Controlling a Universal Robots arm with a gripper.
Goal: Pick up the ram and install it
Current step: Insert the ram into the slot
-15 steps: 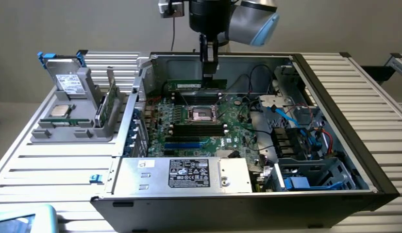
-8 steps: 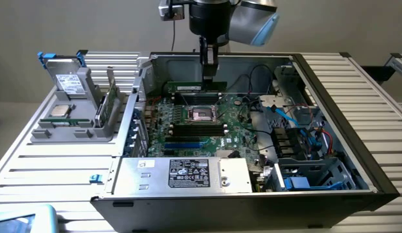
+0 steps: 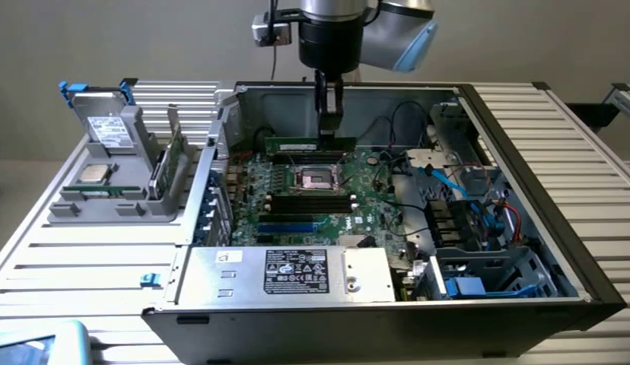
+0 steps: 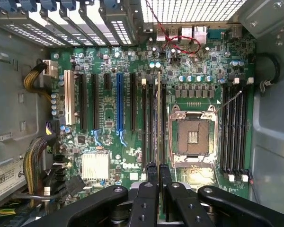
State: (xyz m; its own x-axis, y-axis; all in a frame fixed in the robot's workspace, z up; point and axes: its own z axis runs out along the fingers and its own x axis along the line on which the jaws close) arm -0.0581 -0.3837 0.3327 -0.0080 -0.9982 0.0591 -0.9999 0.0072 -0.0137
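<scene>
**Ram held over the slots: install step in hand**

My jaws are clamped on the ram [image 3: 311,144]. The gripper [image 3: 329,129] holds it by its top edge above the motherboard [image 3: 381,209], over the memory slots on the near side of the CPU socket [image 3: 317,179]. I judge pickup done and seating in hand. In the wrist view the ram runs along the memory slots [image 4: 145,123]. Pressing home calls for edge and slot aligned. Whether they touch, I cannot tell.
</scene>
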